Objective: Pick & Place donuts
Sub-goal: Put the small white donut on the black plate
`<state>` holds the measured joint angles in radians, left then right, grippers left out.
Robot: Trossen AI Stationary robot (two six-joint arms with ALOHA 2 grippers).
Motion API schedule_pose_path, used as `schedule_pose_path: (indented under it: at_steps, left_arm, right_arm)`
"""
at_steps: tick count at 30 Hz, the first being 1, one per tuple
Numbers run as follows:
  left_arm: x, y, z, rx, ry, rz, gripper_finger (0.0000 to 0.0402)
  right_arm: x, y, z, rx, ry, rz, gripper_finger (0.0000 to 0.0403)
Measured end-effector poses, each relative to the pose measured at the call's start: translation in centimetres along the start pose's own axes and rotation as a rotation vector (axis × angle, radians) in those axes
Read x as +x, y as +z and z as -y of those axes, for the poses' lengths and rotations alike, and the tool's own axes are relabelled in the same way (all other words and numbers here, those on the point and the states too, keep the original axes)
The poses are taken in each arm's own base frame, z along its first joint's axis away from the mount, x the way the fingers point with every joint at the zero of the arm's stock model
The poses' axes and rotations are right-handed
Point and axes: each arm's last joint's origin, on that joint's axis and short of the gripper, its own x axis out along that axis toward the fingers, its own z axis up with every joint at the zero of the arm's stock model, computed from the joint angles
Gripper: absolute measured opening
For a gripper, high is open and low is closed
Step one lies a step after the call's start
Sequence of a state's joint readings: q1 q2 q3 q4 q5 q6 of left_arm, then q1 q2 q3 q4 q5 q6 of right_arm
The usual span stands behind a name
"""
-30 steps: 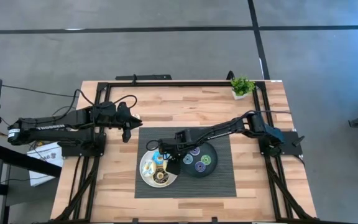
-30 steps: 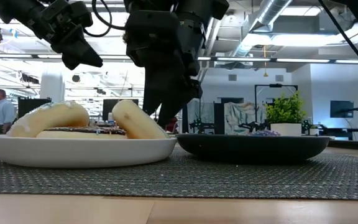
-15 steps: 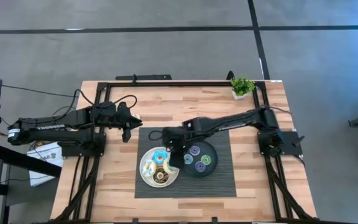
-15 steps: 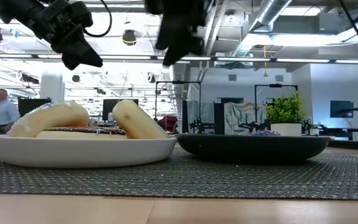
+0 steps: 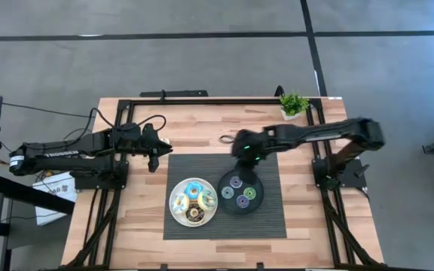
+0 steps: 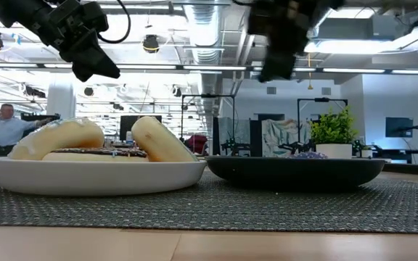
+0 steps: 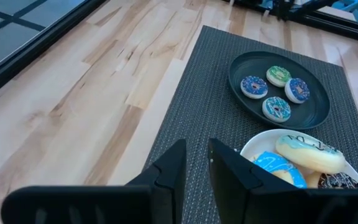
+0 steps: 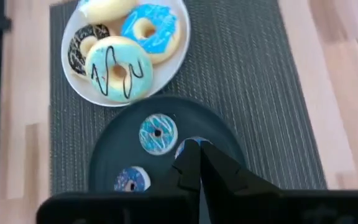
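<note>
Right fingers (image 5: pixel 245 147): closing tight on nothing, hanging high above the bench.
Left fingers (image 5: pixel 154 160): sitting almost shut, holding nothing, waiting at 10 o'clock from the white plate (image 5: pixel 176 214).
Big donuts (image 5: pixel 193 199): lying heaped on that plate, at 7 o'clock from the right fingers.
Small donuts (image 5: pixel 236 193): lying flat in the black plate (image 5: pixel 255 179), at 6 o'clock, closer to the right arm.
Shape: round rings, no long side.

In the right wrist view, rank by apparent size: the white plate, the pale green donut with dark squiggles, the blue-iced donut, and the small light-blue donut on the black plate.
1. white plate
2. pale green donut and blue-iced donut: alike, no ranking.
3. small light-blue donut on the black plate.
</note>
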<state>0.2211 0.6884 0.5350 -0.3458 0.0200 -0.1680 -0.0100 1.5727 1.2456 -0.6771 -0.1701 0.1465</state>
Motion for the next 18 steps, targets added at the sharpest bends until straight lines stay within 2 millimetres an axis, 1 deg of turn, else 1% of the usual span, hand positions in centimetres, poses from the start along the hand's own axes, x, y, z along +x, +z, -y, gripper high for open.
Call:
schedule_pose_path:
  at_steps: [5,8,11,15,16,18]
  left_arm:
    - [0.0,0.0,0.0,-0.012,0.001,0.000,0.0060]
    - [0.0,0.0,0.0,-0.012,0.001,0.000,0.0060]
    - [0.0,0.0,0.0,-0.012,0.001,0.001,0.0060]
    - [0.0,0.2,0.0,-0.013,0.007,0.018,0.0060]
    - [0.0,0.3,0.0,-0.025,0.015,0.033,0.0060]
    - [0.0,0.5,-0.1,-0.105,0.054,0.064,0.0060]
  right_arm:
    - [-1.7,-4.8,1.9,0.084,0.029,0.128,0.0006]
    - [-2.4,-6.6,2.6,0.100,0.025,0.196,0.0001]
    - [-2.8,-7.8,3.1,0.104,0.015,0.212,0.0003]
    - [-3.1,-8.6,3.7,0.103,-0.005,0.215,0.0004]
    - [-3.1,-8.7,4.0,0.111,-0.011,0.216,0.0003]
    - [-3.3,-8.6,4.6,0.131,-0.027,0.225,0.0001]
